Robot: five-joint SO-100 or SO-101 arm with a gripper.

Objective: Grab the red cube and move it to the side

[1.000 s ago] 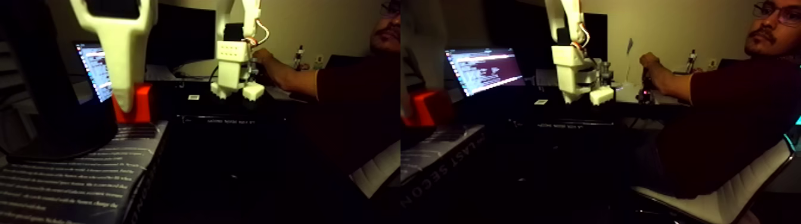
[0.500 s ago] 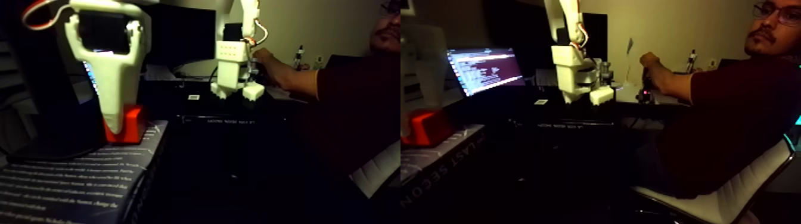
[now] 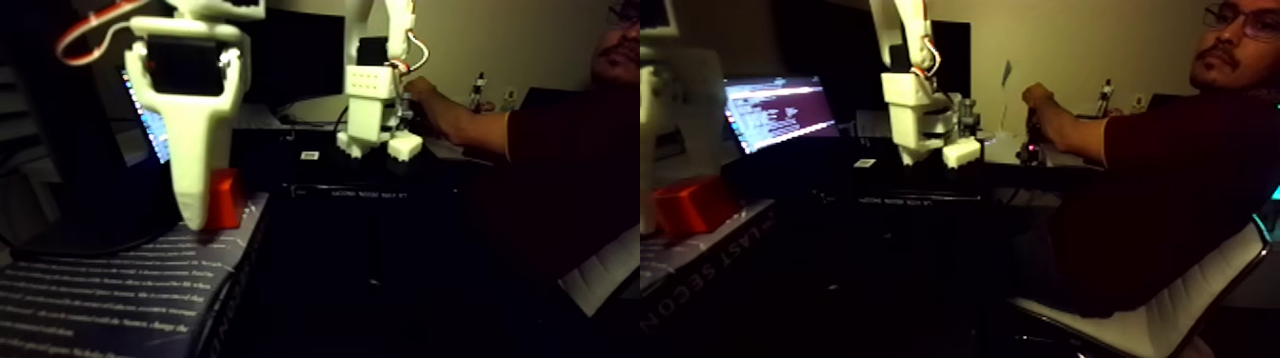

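- Placing step, I judge: red cube point(image 3: 226, 198) rests on the book point(image 3: 114, 286), gripper point(image 3: 198, 211) touching its side.
- Finger spread: cannot tell.
- Next: lift clear of the cube.

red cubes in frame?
1. The red cube sits on the printed box beside the white gripper; the frame's right half shows the same cube. Dark areas may hide more.

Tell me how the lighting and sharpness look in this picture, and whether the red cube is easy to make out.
In the fixed view, a side-by-side pair, the room is dim and the foreground nearly black; the laptop screen glows bright. The red cube stands out by colour, partly hidden behind the white gripper, which looks soft. The right half shows the cube more fully. Edges bend slightly, as with a wide lens.
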